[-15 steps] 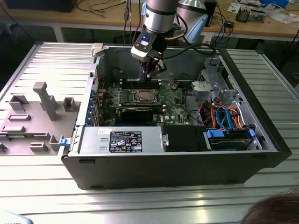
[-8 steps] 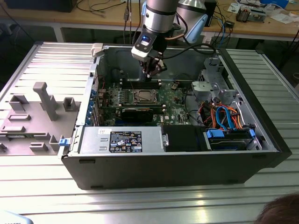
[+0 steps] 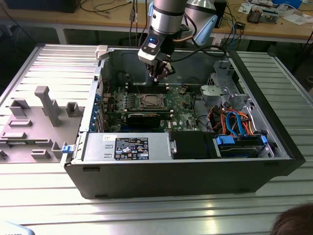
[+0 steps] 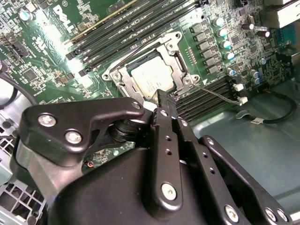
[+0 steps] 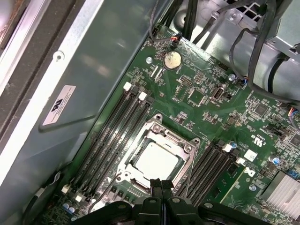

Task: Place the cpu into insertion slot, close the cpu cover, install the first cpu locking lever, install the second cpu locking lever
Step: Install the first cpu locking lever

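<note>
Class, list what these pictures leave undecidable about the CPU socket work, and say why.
Second wrist view: whether the gripper touches the cpu cover; the gripper's own body hides the contact.
First wrist view: one corner of the cpu, behind the gripper.
Exterior view: whether the cpu cover lies fully shut; too small.

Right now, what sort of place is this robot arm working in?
Probably an electronics lab or workshop. An opened desktop computer case lies on a ribbed metal table with its motherboard exposed, and the wooden workbenches behind it carry loose electronics.
</note>
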Available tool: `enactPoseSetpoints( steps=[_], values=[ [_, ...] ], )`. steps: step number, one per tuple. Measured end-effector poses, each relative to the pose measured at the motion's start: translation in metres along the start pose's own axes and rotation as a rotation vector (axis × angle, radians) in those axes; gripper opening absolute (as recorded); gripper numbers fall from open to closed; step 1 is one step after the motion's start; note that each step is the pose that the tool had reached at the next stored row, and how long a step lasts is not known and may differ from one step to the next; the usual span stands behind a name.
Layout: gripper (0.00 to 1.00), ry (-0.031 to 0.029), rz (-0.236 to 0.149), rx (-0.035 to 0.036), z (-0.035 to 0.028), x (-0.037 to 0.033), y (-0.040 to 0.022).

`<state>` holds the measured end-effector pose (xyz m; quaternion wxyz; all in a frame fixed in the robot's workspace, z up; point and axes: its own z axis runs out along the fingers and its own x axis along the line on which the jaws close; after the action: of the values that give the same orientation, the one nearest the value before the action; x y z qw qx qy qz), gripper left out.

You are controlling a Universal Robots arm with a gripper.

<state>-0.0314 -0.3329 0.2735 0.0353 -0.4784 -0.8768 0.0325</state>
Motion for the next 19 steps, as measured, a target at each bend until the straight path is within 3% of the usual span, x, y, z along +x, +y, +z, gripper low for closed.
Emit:
enactPoseSetpoints(
  steps=[19],
  values=[
    [0.11,-0.0046,-0.051,0.0016,0.0000,0.0000,0.0000]
  ],
)
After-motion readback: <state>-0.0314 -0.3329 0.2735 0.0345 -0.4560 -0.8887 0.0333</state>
